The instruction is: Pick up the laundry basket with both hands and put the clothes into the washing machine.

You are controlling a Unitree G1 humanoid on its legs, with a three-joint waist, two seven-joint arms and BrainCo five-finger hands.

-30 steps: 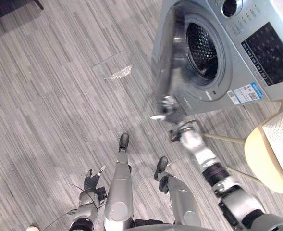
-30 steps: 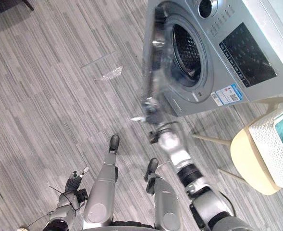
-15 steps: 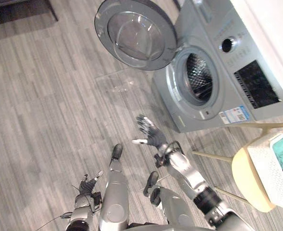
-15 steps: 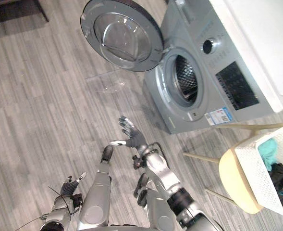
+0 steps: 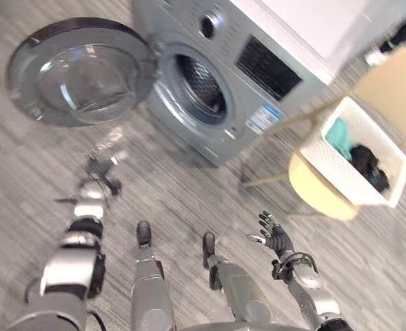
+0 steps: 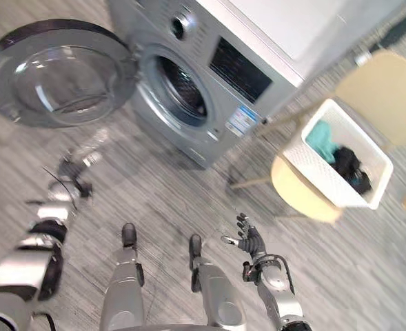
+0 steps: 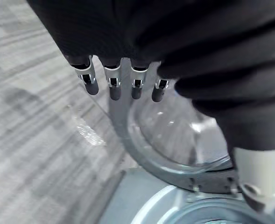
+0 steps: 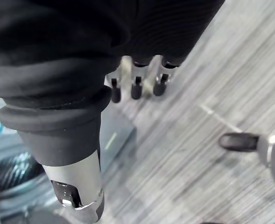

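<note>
Grey plank floor (image 5: 189,196) underfoot, washing machine (image 5: 213,134) ahead, door (image 5: 75,72) now thrown fully wide, no longer half-shut at the right hand's fingertips as a second ago. Right hand (image 5: 277,240) drawn back low, fingers spread, empty, near the chair (image 5: 320,193). Left hand (image 5: 100,167) lifted toward the door, fingers (image 7: 111,84) straight and loose, holding nothing. Laundry basket (image 5: 340,178) untouched on the chair, clothes (image 5: 340,134) inside. Way to the drum cleared, seemingly; next, both hands to the basket.

Drum mouth (image 5: 201,86) unblocked | door (image 5: 78,72) swung wide aside | floor (image 5: 182,193) free before washing machine (image 5: 178,31) | chair (image 5: 313,189) bearing laundry basket (image 5: 327,162) stands just beside the machine
</note>
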